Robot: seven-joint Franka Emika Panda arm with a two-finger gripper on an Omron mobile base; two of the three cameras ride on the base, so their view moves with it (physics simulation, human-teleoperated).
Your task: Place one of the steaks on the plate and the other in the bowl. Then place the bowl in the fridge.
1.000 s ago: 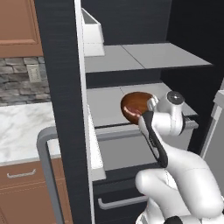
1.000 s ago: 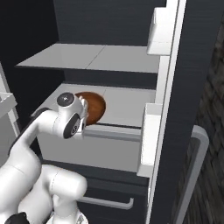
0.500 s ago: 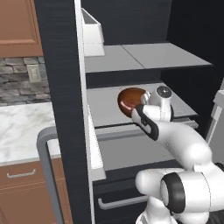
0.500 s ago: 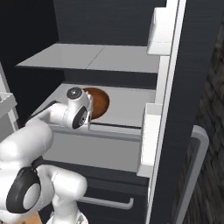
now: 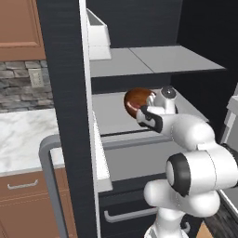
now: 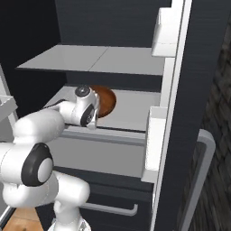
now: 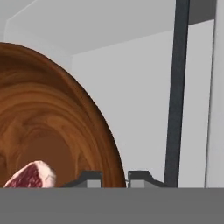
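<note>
The glossy reddish-brown bowl (image 5: 136,99) (image 6: 106,99) is inside the open black fridge (image 5: 62,93), over its grey middle shelf (image 5: 111,118) (image 6: 131,110). My gripper (image 7: 114,178) is shut on the bowl's near rim (image 7: 111,148), with one dark fingertip on each side of the wall. A red steak (image 7: 30,176) lies inside the bowl at the lower left of the hand view. In the base views my white hand (image 5: 155,114) (image 6: 87,107) covers the near side of the bowl. The plate is out of view.
A grey upper shelf (image 5: 153,58) (image 6: 99,58) hangs close above the bowl. White door bins (image 5: 97,37) (image 6: 155,135) line the open doors on both sides. Drawers (image 5: 135,204) sit below the shelf. A marble counter (image 5: 21,135) lies to the left.
My arm has reached further into the fridge, carrying the bowl deeper over the middle shelf. The elbow has risen and the hand now sits farther from the shelf's front edge.
</note>
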